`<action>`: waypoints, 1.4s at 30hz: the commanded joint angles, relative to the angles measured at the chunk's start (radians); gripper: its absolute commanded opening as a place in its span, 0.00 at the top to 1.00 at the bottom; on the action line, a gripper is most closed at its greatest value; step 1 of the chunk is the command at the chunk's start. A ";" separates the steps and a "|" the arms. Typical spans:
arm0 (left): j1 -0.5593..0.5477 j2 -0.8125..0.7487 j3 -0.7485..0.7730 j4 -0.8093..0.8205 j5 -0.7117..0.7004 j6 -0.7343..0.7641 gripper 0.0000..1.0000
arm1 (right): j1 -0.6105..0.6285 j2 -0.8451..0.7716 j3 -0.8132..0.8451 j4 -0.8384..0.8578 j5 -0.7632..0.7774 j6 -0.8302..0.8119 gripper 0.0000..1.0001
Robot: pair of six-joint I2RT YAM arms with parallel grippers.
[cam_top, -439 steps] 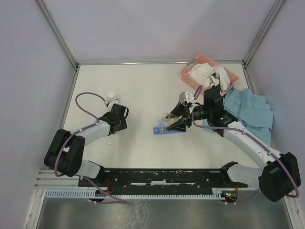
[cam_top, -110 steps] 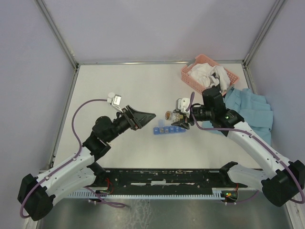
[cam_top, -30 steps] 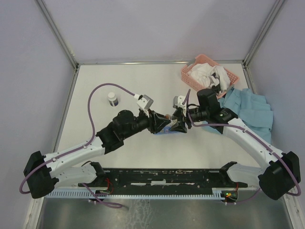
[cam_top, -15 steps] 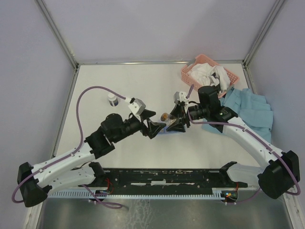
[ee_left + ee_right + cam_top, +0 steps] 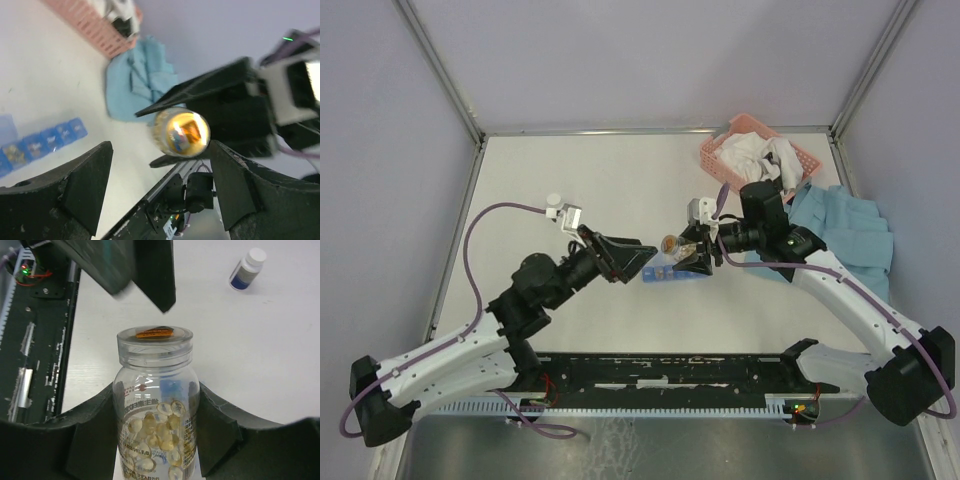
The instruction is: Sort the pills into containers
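Note:
My right gripper (image 5: 692,250) is shut on a clear bottle (image 5: 671,243) and holds it tilted, lid end up, above the table, clear lid (image 5: 155,340) on. Yellowish pills (image 5: 160,432) lie inside the bottle (image 5: 155,390), between my right gripper's (image 5: 155,402) fingers. My left gripper (image 5: 632,258) is open and empty, just left of the lid and facing it. In the left wrist view the bottle's end (image 5: 181,131) sits just in front of my left gripper (image 5: 160,167). The blue pill-organiser strip (image 5: 665,274) lies under both grippers, partly hidden; its lidded compartments (image 5: 42,144) show at left.
A small white-capped bottle (image 5: 554,201) stands at the left (image 5: 246,269). A pink basket (image 5: 760,150) with white cloth sits at the back right, with a blue cloth (image 5: 845,228) beside it. The black rail (image 5: 660,370) runs along the near edge.
My left gripper has drawn back leftward from the bottle's lid and stays open. My right gripper still holds the bottle in about the same place.

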 commanded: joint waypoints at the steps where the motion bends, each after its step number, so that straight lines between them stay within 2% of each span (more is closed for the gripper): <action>1: -0.026 0.166 0.209 -0.291 -0.202 -0.335 0.15 | 0.014 -0.034 0.011 -0.007 0.115 -0.131 0.94; 4: -0.040 0.236 0.281 -0.319 -0.237 -0.339 0.14 | 0.027 -0.030 0.007 -0.010 0.146 -0.154 0.94; 11: -0.044 0.242 0.253 -0.222 -0.243 -0.351 0.12 | 0.049 -0.024 0.006 -0.015 0.184 -0.179 0.94; 22: -0.059 0.285 0.262 -0.227 -0.184 -0.414 0.17 | 0.068 -0.017 0.008 0.001 0.278 -0.172 0.94; 26: -0.065 0.300 0.264 -0.210 -0.174 -0.416 0.28 | 0.074 -0.015 0.009 0.003 0.305 -0.173 0.94; 33: -0.068 0.312 0.271 -0.209 -0.179 -0.405 0.30 | 0.081 -0.010 0.010 -0.001 0.314 -0.181 0.94; 35: -0.068 0.316 0.271 -0.210 -0.181 -0.402 0.37 | 0.083 -0.011 0.010 -0.001 0.315 -0.183 0.94; 40: -0.068 0.326 0.275 -0.208 -0.167 -0.399 0.44 | 0.085 -0.009 0.011 -0.003 0.317 -0.184 0.94; 42: -0.070 0.330 0.280 -0.205 -0.156 -0.391 0.51 | 0.086 -0.007 0.012 -0.003 0.319 -0.182 0.94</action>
